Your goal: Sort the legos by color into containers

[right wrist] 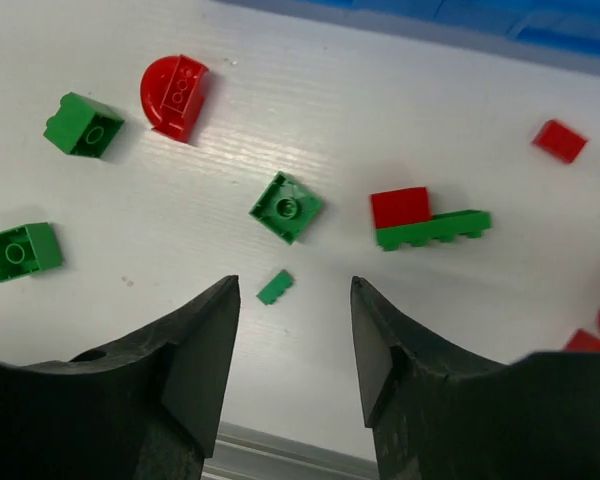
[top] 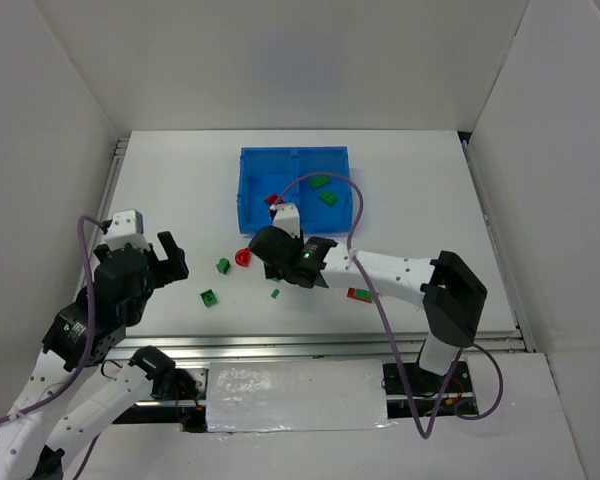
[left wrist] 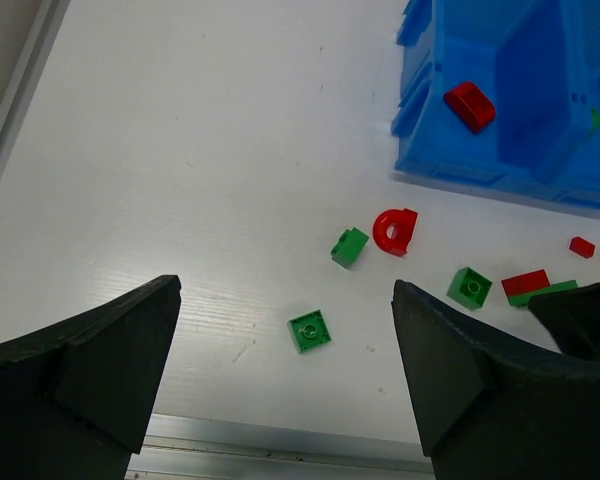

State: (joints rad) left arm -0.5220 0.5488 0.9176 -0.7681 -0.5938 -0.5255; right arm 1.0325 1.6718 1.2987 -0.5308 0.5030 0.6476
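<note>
The blue tray stands at the back centre. Its left compartment holds a red brick; its right holds two green bricks. Loose on the table are a red curved piece, green bricks, a tiny green piece and a joined red-and-green piece. My right gripper is open and empty, low over the table, with the tiny green piece by its left finger and a green brick just beyond. My left gripper is open and empty high over the left of the table.
An aluminium rail runs along the near table edge. White walls enclose the left, back and right sides. A small red brick lies near the tray's front wall. A purple cable arcs over the right arm.
</note>
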